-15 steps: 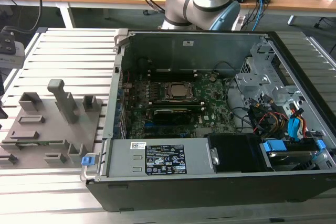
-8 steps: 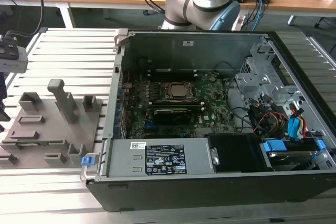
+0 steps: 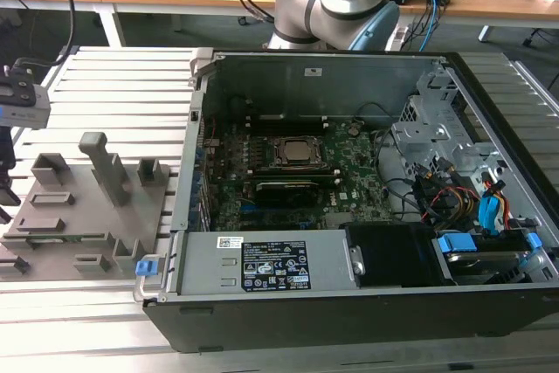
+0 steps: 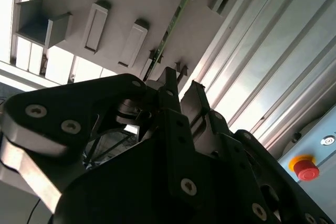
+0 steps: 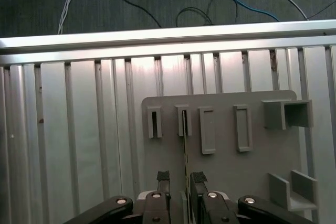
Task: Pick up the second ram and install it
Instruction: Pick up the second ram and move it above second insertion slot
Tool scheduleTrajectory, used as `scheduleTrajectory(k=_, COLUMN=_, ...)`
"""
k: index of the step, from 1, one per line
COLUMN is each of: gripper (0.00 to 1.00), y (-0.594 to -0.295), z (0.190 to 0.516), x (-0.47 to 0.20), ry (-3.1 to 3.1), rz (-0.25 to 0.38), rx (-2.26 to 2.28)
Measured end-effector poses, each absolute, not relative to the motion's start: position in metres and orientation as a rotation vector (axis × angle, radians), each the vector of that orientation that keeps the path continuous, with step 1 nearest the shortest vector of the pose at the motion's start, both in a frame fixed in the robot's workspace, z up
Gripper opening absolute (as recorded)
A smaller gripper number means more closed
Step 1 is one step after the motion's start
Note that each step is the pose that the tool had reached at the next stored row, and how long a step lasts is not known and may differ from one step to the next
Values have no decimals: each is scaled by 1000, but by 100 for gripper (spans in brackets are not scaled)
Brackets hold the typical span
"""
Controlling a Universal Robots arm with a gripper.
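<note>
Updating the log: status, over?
Black gripper open, straddling thin green ram stick. Stick on edge in grey plastic holder tray. No obstruction seen.

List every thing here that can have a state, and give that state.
gripper: open, one finger on each side of the second ram, not clamped on it.
second ram: standing on edge in its slot, not lifted.
holder tray: lying flat on the slatted table.
computer case: open, cover off, lying on its side.
motherboard: mounted inside the case.
</note>
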State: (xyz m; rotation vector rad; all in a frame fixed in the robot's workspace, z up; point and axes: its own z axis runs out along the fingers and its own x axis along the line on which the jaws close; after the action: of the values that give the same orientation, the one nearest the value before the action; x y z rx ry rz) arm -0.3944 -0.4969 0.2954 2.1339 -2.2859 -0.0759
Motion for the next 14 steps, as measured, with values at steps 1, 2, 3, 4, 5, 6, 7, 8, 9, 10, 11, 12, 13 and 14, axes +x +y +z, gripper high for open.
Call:
scheduleTrajectory(k=1, gripper=30, y=-497, z=295, x=-394, ry=-2286, rz=-76, rx=2134)
scheduleTrajectory(k=2, gripper=30, y=-497, z=294, x=-394, ry=-2286, rz=-76, rx=2134)
scheduleTrajectory(k=3, gripper=30, y=-497, z=293, x=-394, ry=-2286, rz=-76, rx=2134)
scheduleTrajectory(k=4, gripper=30, y=-497, z=291, x=-394, ry=-2286, rz=-76, rx=2134)
scheduleTrajectory(k=5, gripper=30, y=-497, z=290, x=-394, ry=-2286, rz=-76, rx=2134)
scheduleTrajectory(k=6, gripper=30, y=-497, z=289, x=-394, ry=-2286, rz=-76, rx=2134)
scheduleTrajectory(k=7, gripper=30, y=-497, z=287, x=-394, ry=-2286, rz=-76, rx=2134)
scheduleTrajectory(k=8, gripper=30, y=-497, z=286, x=-394, ry=-2286, rz=-76, rx=2134)
scheduleTrajectory(k=9, gripper=30, y=-497, z=285, x=-394, ry=-2286, rz=-76, rx=2134)
scheduleTrajectory(k=10, gripper=30, y=-497, z=284, x=-394, ry=-2286, rz=-76, rx=2134)
scheduleTrajectory(k=11, gripper=30, y=-497, z=283, x=-394, ry=-2286, rz=-76, rx=2134)
scheduleTrajectory(k=12, gripper=30, y=-497, z=282, x=-394, ry=-2286, rz=-76, rx=2134)
scheduleTrajectory(k=13, gripper=30, y=-497, z=281, x=-394, ry=-2286, rz=-76, rx=2134)
scheduleTrajectory(k=14, gripper=30, y=-497, z=280, x=-394, ry=-2286, rz=-76, rx=2134)
